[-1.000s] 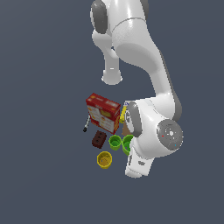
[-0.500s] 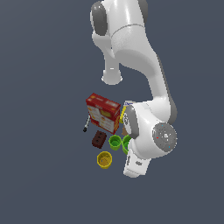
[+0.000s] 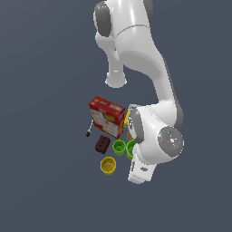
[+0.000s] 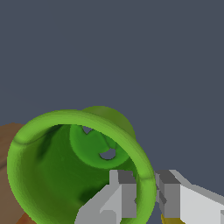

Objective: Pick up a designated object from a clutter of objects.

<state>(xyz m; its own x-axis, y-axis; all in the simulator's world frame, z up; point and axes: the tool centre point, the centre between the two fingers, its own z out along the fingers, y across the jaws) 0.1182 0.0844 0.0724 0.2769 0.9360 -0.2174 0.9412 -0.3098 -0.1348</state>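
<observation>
The big lime-green cup (image 4: 65,175) sat right under the wrist, at about 3 o'clock from the smaller green cup (image 3: 118,147) in the exterior view, on the edge of the clutter. From outside only a sliver of its rim (image 3: 132,146) showed, because the arm's wrist (image 3: 156,142) covered the rest.

In the wrist view the gripper (image 4: 144,192) straddled the cup's wall: one finger (image 4: 120,194) inside the mouth, the other (image 4: 168,192) outside, with the thick rim running between them. The jaws looked narrowly parted with little spare gap around the wall. I couldn't tell if the pads were actually pressing on the plastic yet, so I can't say whether it had a grip.

My guess on handling: light, hollow, stiff plastic with a smooth, probably slick surface. A pinch on the wall just under the rim seems the sensible hold, since the taper could let it slip otherwise.

Hard to read: the rear parts of the fingers ran out of frame, something brown (image 4: 8,144) sat behind the cup but was cut off, and the boxes to the right of the red box (image 3: 107,117) were mostly hidden by the arm. The yellow cup (image 3: 108,165), brown block (image 3: 102,144) and thin dark tool (image 3: 89,128) were clear of it.
</observation>
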